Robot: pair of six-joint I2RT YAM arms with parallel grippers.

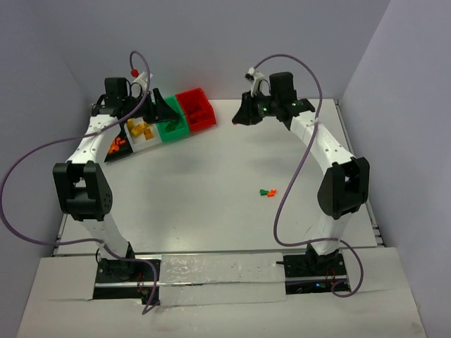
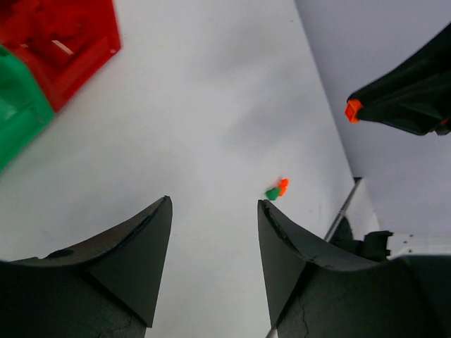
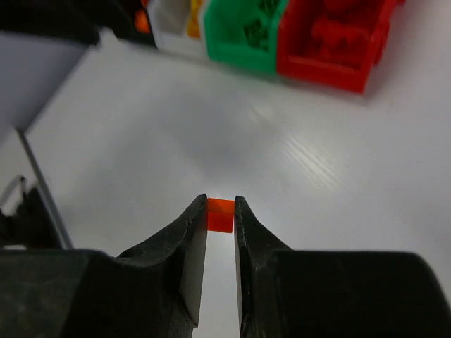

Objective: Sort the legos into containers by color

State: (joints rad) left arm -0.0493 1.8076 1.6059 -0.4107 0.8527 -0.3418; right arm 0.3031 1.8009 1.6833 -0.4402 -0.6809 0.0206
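Orange brick (image 3: 220,214) is clamped between the fingers of the right gripper (image 3: 220,203), which grips it by two opposite faces. The gripper holds it clear of the table (image 1: 211,183), near the far edge and just right of the bins. In the left wrist view the brick shows as a small orange square at the tip of that gripper.

Four bins stand side by side in a slanted row at the far left corner. From the left edge inward they are the black bin (image 1: 110,156), white bin (image 1: 146,143), green bin (image 1: 173,132) and red bin (image 1: 201,120). Orange pieces lie in the black bin, yellow ones in the white, green ones in the green and red ones in the red.

The left gripper (image 2: 213,204) hangs above this row, roughly over the green bin. Its fingers are spread apart with nothing between them, and only bare table shows in the gap.

Two loose legos (image 1: 266,191), one green and one orange, lie touching each other on the table right of centre. They are well apart from the bins and from both grippers.
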